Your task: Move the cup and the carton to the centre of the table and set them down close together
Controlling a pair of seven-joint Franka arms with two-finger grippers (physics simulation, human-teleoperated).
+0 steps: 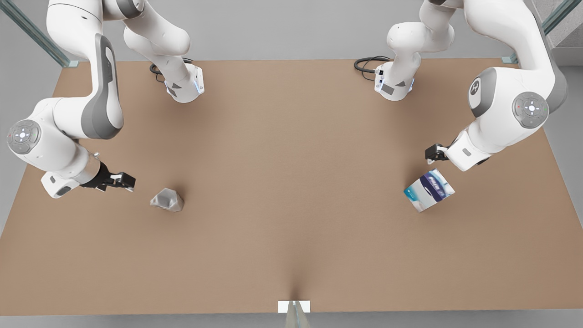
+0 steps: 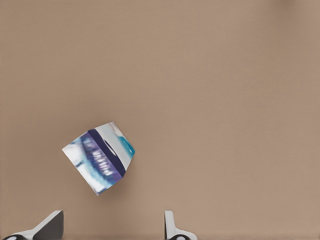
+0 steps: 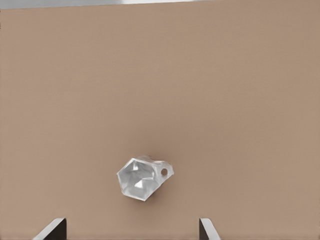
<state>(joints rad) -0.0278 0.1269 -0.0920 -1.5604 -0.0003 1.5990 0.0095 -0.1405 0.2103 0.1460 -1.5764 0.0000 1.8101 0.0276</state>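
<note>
The table (image 1: 291, 255) is a plain brown top, and its near edge in the front view carries a small white marker (image 1: 294, 306) at the middle. Farther in, the cup (image 1: 167, 200) lies on the table toward the front view's left, a lumpy grey faceted thing. In the right wrist view the cup (image 3: 143, 178) shows pale and glassy, with a small round hole in a tab on one side. Just beside it, nearer the front view's left edge, hangs the right gripper (image 1: 128, 181), apart from the cup and touching nothing. Its two fingers (image 3: 54, 230) stand wide apart in the right wrist view, so this claw is open and empty.

About level with the cup, on the front view's right, the carton (image 1: 429, 190) rests on the table, turned askew to the table edges. It is white with a dark blue band and teal patches. The cup and carton are well apart, each off to its own side, with the bare centre of the table between them. A little farther back than the carton is the left gripper (image 1: 432, 157), near it but not touching. The left wrist view has the carton (image 2: 100, 157) ahead of the two spread fingers (image 2: 49, 227), so this claw is open and empty too.

At the far edge stand both arm bases, each with a black cable (image 1: 368, 64) coiled beside it
</note>
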